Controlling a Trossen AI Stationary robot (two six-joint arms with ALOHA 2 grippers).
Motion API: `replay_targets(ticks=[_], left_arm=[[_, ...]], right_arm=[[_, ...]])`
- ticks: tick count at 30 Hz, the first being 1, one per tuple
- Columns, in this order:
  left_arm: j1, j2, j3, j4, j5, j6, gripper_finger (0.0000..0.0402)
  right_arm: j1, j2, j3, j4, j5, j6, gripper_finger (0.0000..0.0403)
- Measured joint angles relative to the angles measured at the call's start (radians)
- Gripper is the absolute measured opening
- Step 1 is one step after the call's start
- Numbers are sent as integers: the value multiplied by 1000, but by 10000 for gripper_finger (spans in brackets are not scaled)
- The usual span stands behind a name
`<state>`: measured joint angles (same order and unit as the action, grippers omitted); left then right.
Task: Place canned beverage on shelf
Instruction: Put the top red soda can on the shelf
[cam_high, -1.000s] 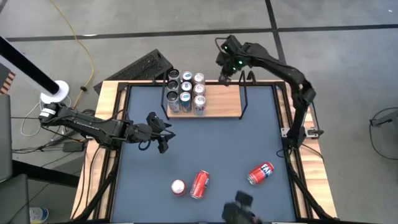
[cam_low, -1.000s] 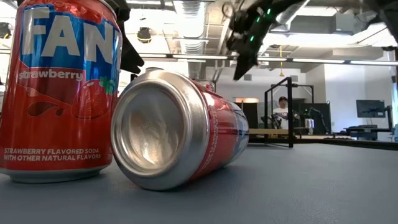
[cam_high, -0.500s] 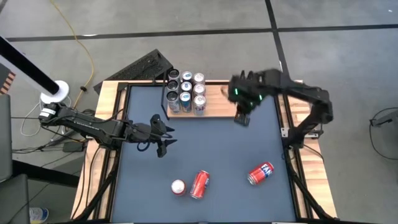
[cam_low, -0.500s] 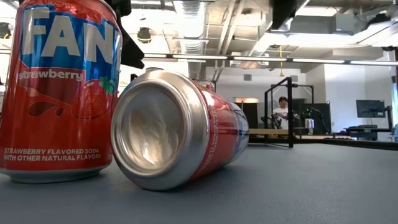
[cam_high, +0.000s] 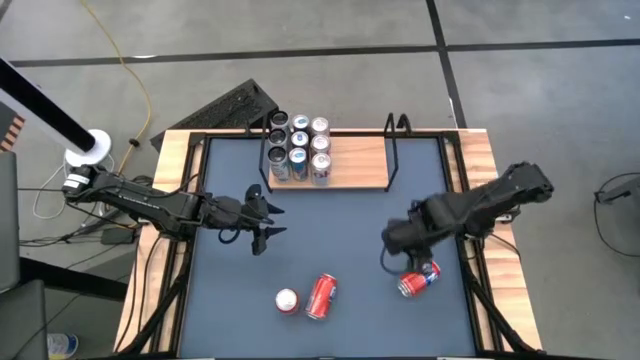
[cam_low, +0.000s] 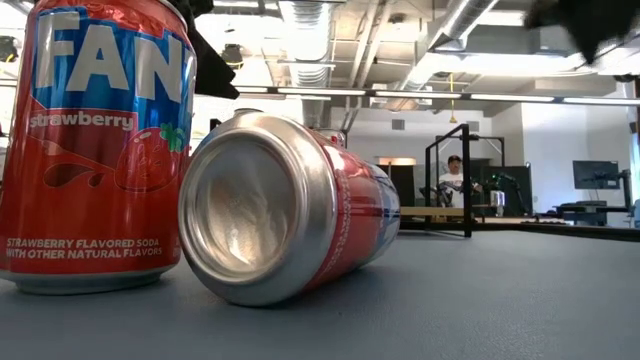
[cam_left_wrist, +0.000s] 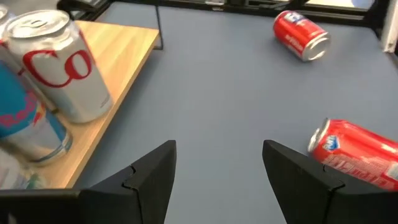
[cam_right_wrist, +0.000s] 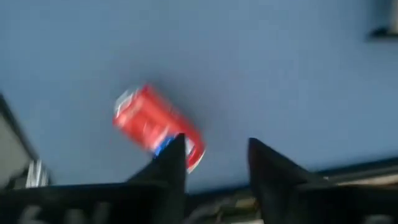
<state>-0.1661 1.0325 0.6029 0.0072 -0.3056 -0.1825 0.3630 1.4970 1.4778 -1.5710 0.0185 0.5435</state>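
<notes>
While the left arm waits at the left side of the bench (cam_high: 240, 290), the left gripper (cam_high: 263, 225) hangs over the blue surface with nothing between its fingers; in the left wrist view the two dark fingers (cam_left_wrist: 152, 177) look apart, and they stand partly open. Behind it, at the far edge, is the shelf (cam_high: 350, 165), a small light-wood board with thin black rod uprights; nine cans (cam_high: 299, 149) stand on its left part in three rows, and its right part is bare.

Nearer the front edge, a little left of the middle, one red can stands upright (cam_high: 287, 300), showing its silver top from above; just beside it, on its right, a second red can (cam_high: 321, 296) lies on its side; whether the two touch I cannot tell. In the low view these two fill the left half, the upright one (cam_low: 95, 150) with a strawberry soda label and the lying one (cam_low: 285, 205) turning its silver base to the camera.

Further right, a third red can (cam_high: 419, 279) lies on its side near the right front; the right gripper (cam_high: 400, 248) hovers just beside and above it; its fingers (cam_right_wrist: 171, 165) are apart and empty, and in the right wrist view the can (cam_right_wrist: 155, 127) lies beyond them, not between.
</notes>
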Motion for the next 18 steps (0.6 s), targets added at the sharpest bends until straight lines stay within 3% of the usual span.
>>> replay_targets(ticks=[3,7,18], left_arm=[[0,0,0,5,28,13,229],[0,0,0,9,41,3,229],[-16,0,0,10,39,-29,229]], right_arm=[[36,23,-81,2,-88,7,221],[87,43,-154,24,-101,-20,277],[256,4,-311,265,-86,-62,292]])
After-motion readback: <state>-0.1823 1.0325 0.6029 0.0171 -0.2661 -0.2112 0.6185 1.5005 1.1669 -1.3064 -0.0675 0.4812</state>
